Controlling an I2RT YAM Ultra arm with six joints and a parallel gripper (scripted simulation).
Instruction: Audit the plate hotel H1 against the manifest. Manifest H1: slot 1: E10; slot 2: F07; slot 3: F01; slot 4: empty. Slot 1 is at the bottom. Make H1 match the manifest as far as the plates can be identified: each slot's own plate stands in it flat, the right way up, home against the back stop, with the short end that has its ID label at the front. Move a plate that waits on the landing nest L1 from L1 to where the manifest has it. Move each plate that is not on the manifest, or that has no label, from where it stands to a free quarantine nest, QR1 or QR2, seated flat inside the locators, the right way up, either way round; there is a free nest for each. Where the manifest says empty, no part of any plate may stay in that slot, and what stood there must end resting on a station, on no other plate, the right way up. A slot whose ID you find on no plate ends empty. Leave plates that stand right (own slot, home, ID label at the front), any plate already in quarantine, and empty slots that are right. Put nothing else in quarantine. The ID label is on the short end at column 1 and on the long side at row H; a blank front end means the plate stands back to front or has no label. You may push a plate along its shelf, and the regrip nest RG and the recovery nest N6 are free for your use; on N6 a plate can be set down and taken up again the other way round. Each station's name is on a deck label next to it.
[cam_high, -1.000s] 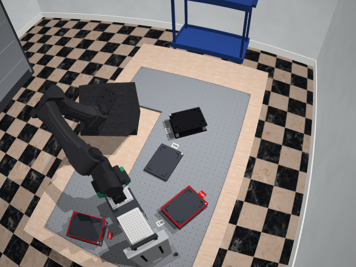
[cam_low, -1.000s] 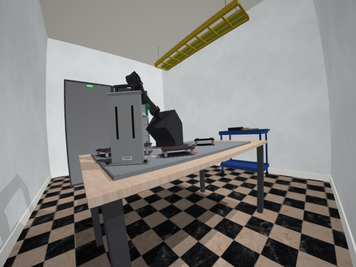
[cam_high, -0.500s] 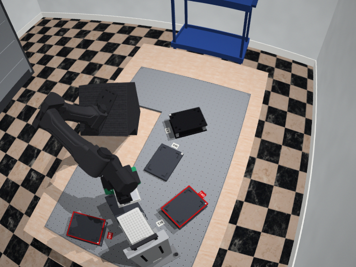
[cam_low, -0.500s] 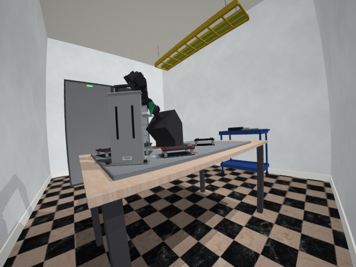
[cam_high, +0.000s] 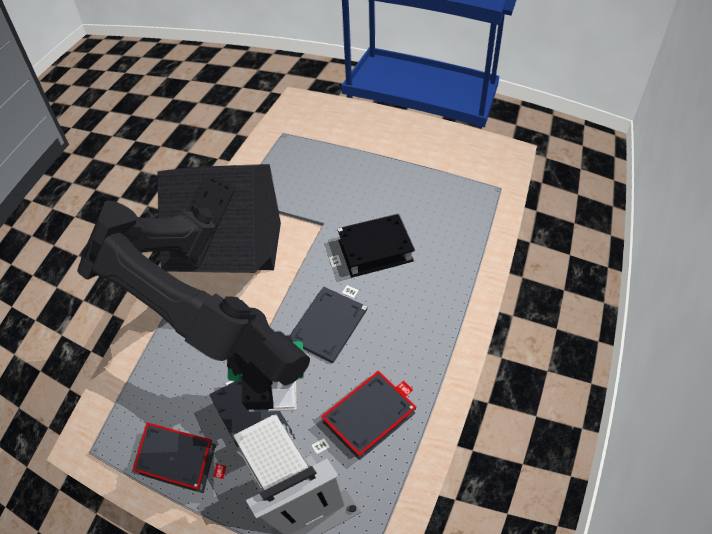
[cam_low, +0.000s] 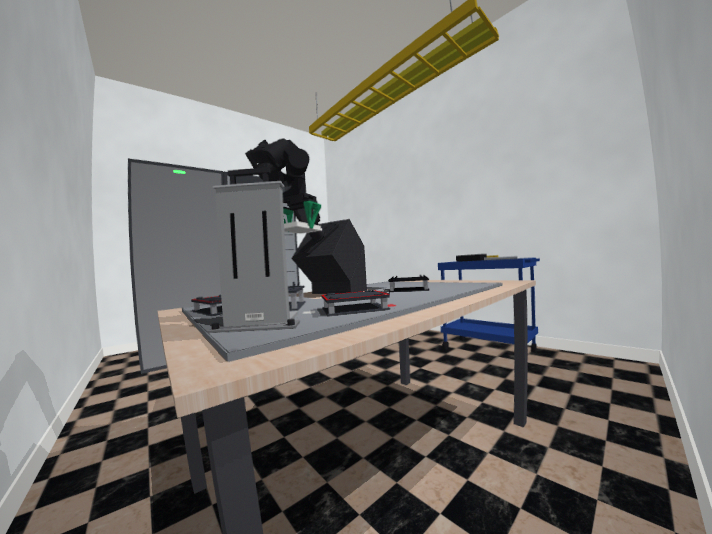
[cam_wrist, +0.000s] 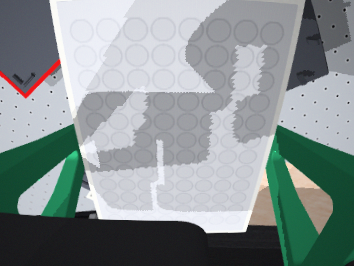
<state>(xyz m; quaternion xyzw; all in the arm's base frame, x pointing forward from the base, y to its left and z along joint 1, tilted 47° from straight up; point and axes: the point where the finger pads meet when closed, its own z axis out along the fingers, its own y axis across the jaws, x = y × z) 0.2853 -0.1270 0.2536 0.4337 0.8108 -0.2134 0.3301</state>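
My gripper (cam_high: 274, 386) is shut on a white well plate (cam_wrist: 175, 103) and holds it in the air in front of the plate hotel H1 (cam_high: 293, 501). In the wrist view the green fingers clamp the plate's two long sides. From the side the held plate (cam_low: 301, 228) hangs level, high beside the hotel's top (cam_low: 253, 252). A second white plate (cam_high: 270, 451) sticks out of the hotel's upper part toward the arm. No plate sits on landing nest L1. No ID label is readable on any plate.
The red-framed quarantine nests QR1 (cam_high: 368, 410) and QR2 (cam_high: 171, 455) hold no plate. The grey nest N6 (cam_high: 328, 323) holds none either. A dark nest (cam_high: 230, 402) lies partly hidden under the wrist. A black box (cam_high: 230, 224) houses the arm's base.
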